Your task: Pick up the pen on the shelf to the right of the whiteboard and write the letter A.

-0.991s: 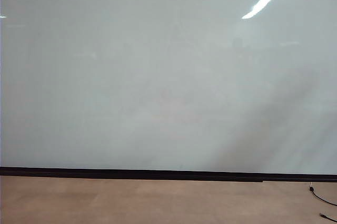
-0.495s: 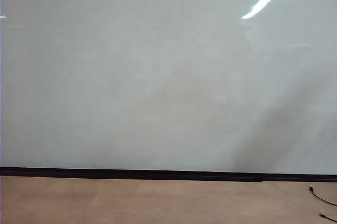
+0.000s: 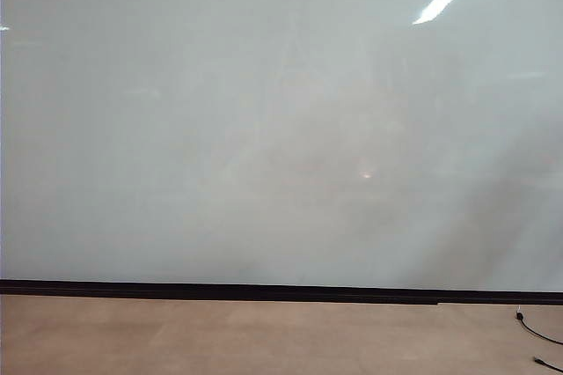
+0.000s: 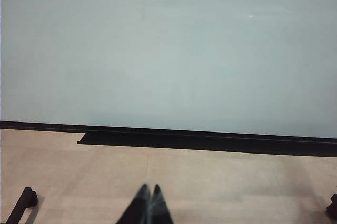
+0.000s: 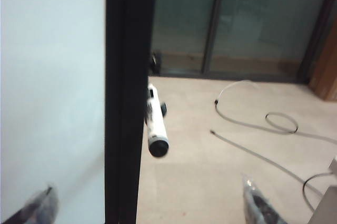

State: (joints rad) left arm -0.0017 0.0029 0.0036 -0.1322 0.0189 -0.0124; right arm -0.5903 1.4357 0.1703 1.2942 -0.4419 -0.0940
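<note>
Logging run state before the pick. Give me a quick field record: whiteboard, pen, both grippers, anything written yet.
whiteboard: large pale glossy whiteboard, thin black strip along its lower edge, fills the exterior view
writing: none visible on the board
pen: white pen with dark end cap, sticking out beside the board's black edge frame, not held
left gripper: left gripper low above the tan floor, fingertips together, holding nothing
right gripper: right gripper open wide, fingertips either side of the frame, short of the pen
floor clutter: loose cables
</note>
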